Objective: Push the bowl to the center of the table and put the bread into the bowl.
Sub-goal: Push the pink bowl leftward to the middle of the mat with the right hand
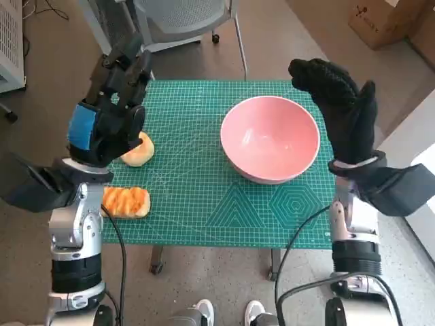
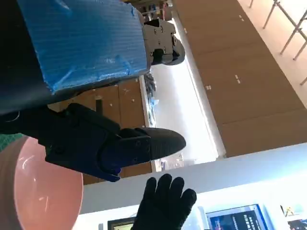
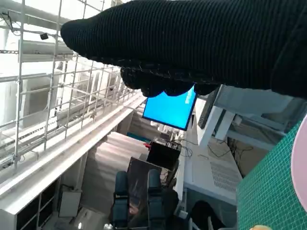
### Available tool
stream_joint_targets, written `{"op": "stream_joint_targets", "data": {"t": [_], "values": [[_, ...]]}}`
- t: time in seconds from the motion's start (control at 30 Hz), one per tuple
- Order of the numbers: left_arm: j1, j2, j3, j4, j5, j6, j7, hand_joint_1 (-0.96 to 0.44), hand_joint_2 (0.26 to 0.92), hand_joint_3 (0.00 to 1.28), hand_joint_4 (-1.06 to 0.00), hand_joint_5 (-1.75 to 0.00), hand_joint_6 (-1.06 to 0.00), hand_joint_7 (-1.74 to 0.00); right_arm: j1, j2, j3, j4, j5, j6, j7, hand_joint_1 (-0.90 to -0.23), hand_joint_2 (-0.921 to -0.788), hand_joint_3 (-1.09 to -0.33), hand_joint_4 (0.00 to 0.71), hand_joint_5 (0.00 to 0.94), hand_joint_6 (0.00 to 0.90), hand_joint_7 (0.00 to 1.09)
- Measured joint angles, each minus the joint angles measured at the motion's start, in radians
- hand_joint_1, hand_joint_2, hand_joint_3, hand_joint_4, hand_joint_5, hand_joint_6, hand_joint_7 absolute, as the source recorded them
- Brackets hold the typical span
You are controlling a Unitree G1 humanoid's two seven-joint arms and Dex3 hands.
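Green cutting mat [image 1: 204, 197] covers the table; the pink bowl [image 1: 270, 147] sits right of center. The gloved right hand [image 1: 340, 112], spread and empty, should press the bowl's outer wall leftward. The left hand [image 1: 109, 115] hovers empty over one bread [image 1: 138, 151]; another bread [image 1: 126, 202] lies nearer

Brown floor [image 1: 47, 75], grey chair [image 1: 178, 20] behind tabletop [image 1: 204, 197], cardboard box [image 1: 384, 20] far right, blue monitor [image 3: 169, 109] lit.

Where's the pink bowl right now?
In the head view, the pink bowl sits on the green cutting mat, right of center, just inside the gloved right hand.
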Motion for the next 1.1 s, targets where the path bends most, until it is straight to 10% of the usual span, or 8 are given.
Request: {"op": "stream_joint_targets", "data": {"t": [0.5, 0.77, 1.1], "values": [[0.0, -0.006, -0.005, -0.015, 0.004, 0.003, 0.01, -0.69, 0.921, 0.52, -0.02, 0.0, 0.0, -0.38, 0.005, 0.0, -0.005, 0.002, 0.003, 0.0, 0.01, -0.619, -0.921, -0.622, 0.255, 0.0, 0.364, 0.0], [0.001, -0.007, -0.007, -0.015, 0.004, 0.0, 0.009, -0.69, 0.921, 0.52, -0.02, 0.0, 0.0, -0.38, -0.02, -0.059, -0.064, 0.152, 0.006, -0.039, 0.033, -0.613, -0.921, -0.646, 0.226, 0.01, 0.324, 0.01], [0.011, -0.007, -0.007, -0.016, 0.01, -0.006, 0.013, -0.69, 0.921, 0.52, -0.02, 0.0, 0.0, -0.39, -0.108, -0.148, -0.116, 0.451, -0.089, -0.119, -0.167, -0.588, -0.921, -0.725, 0.207, 0.002, 0.31, 0.01]]}}
